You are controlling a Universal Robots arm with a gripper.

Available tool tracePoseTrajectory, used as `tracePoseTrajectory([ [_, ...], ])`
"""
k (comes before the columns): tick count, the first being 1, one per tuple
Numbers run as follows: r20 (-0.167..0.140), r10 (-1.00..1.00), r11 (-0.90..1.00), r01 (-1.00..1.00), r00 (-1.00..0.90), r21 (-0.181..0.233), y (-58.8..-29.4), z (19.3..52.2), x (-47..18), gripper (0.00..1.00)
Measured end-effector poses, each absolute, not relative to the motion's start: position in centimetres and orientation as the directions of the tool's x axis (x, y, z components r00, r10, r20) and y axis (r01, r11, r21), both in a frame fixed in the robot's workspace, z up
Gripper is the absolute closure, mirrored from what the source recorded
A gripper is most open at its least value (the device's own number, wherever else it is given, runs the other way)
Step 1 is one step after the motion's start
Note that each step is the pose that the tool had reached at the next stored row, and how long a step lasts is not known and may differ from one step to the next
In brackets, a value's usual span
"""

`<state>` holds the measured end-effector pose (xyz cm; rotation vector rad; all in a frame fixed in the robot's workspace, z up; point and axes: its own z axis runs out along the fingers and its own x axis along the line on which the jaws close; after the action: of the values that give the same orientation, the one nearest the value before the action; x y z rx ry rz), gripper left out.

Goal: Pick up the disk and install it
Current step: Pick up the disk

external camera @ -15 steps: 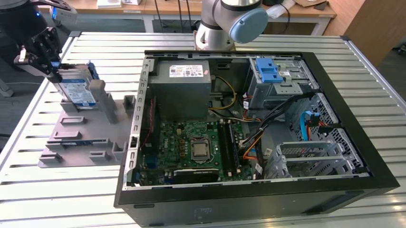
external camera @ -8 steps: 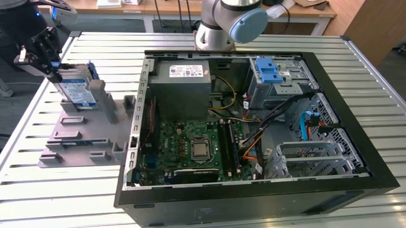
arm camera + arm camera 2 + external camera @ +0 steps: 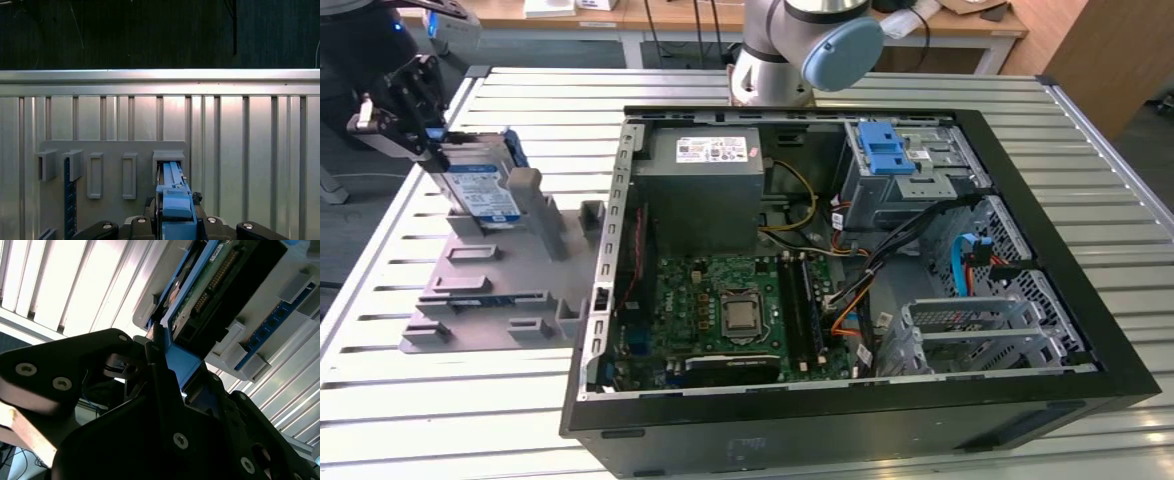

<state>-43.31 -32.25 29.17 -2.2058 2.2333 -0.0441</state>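
The disk (image 3: pixel 483 188) stands on edge in a slot of the grey holder plate (image 3: pixel 494 290) at the exterior view's left. It is silver with a blue-and-white label and a blue edge frame. My gripper (image 3: pixel 434 148) is at the disk's upper end, shut on its blue frame. In the first wrist view the blue frame (image 3: pixel 172 197) sits between the black fingers (image 3: pixel 150 205), with the holder slot (image 3: pixel 168 159) just beyond. The second wrist view shows the disk's circuit-board side (image 3: pixel 212 282) and a thin finger (image 3: pixel 159 357) pressed against the blue frame (image 3: pixel 185 365).
An open black computer case (image 3: pixel 1067 330) lies on the slatted metal table (image 3: pixel 454 420), to the exterior view's right of the holder. Inside are a grey power supply box (image 3: pixel 700 185), a motherboard (image 3: pixel 734 310) and a drive cage with a blue latch (image 3: pixel 887 150). A blue memory stick (image 3: pixel 70 195) stands in the holder.
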Motion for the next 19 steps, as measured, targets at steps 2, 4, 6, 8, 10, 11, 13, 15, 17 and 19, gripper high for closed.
tracePoseTrajectory([
  [2, 0.018, -1.000, 0.012, -1.000, -0.013, -0.021, -32.2, 29.4, -43.3, 0.64],
  [4, 0.018, -1.000, 0.012, -1.000, -0.013, -0.022, -32.2, 29.8, -43.3, 0.64],
  [6, 0.018, -1.000, 0.012, -1.000, -0.013, -0.022, -32.2, 30.2, -43.3, 0.64],
  [8, 0.018, -1.000, 0.012, -1.000, -0.013, -0.022, -32.2, 30.5, -43.3, 0.64],
  [10, 0.018, -1.000, 0.012, -1.000, -0.013, -0.022, -32.2, 30.8, -43.3, 0.64],
  [11, 0.018, -1.000, 0.012, -1.000, -0.013, -0.022, -32.2, 30.9, -43.3, 0.64],
  [13, 0.018, -1.000, 0.012, -1.000, -0.013, -0.021, -32.2, 31.3, -43.3, 0.64],
  [15, 0.018, -1.000, 0.012, -1.000, -0.013, -0.022, -32.2, 31.5, -43.3, 0.64],
  [17, 0.018, -1.000, 0.012, -1.000, -0.013, -0.022, -32.2, 31.8, -43.3, 0.64],
  [19, 0.018, -1.000, 0.012, -1.000, -0.013, -0.021, -32.2, 32.0, -43.3, 0.64],
])
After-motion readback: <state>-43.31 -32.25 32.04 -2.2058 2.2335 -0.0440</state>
